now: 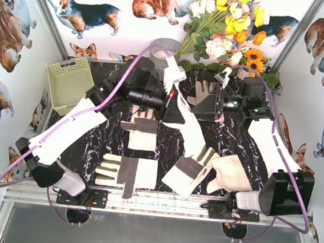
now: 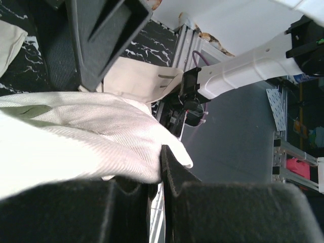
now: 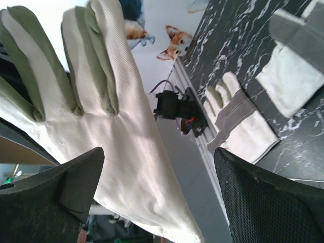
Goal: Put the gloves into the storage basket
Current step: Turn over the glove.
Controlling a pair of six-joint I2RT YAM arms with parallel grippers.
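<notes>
My left gripper (image 1: 172, 102) (image 2: 163, 167) is shut on a cream-white glove (image 1: 188, 124) (image 2: 76, 136), holding it above the middle of the table; the fabric is pinched between the black pads. My right gripper (image 1: 197, 105) (image 3: 159, 172) stands open just to its right. The same glove (image 3: 101, 101) hangs in the gap between its wide-apart fingers, grey-green finger patches up, and no pad presses on it. More gloves lie flat on the black marbled table: one (image 1: 140, 128) mid-left, one (image 1: 125, 172) at the front, two (image 1: 189, 170) (image 1: 231, 173) front right. The pale yellow-green storage basket (image 1: 69, 82) stands at the back left.
A round grey bucket (image 1: 163, 50) and a bunch of artificial flowers (image 1: 228, 24) stand at the back. Another glove (image 1: 202, 91) lies beside the right gripper. The metal rail (image 1: 154, 204) runs along the table's near edge. Corgi-print walls close in both sides.
</notes>
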